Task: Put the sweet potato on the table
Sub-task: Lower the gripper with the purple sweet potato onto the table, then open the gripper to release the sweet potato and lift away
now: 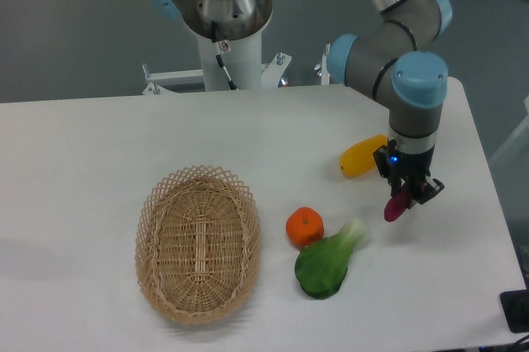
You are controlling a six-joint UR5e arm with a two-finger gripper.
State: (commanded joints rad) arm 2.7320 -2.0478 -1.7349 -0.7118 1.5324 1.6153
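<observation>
The sweet potato [394,207] is a small magenta oblong, held tilted in my gripper [407,193] just above the white table [99,145] at the right side. The gripper points down and its fingers are shut on the upper end of the sweet potato; the lower end sticks out below. I cannot tell whether the tip touches the tabletop.
A yellow oblong fruit [362,157] lies just left of the gripper. An orange [303,225] and a green leafy vegetable [327,259] lie to the lower left. An oval wicker basket [198,240] stands left of them. The table's right edge is near.
</observation>
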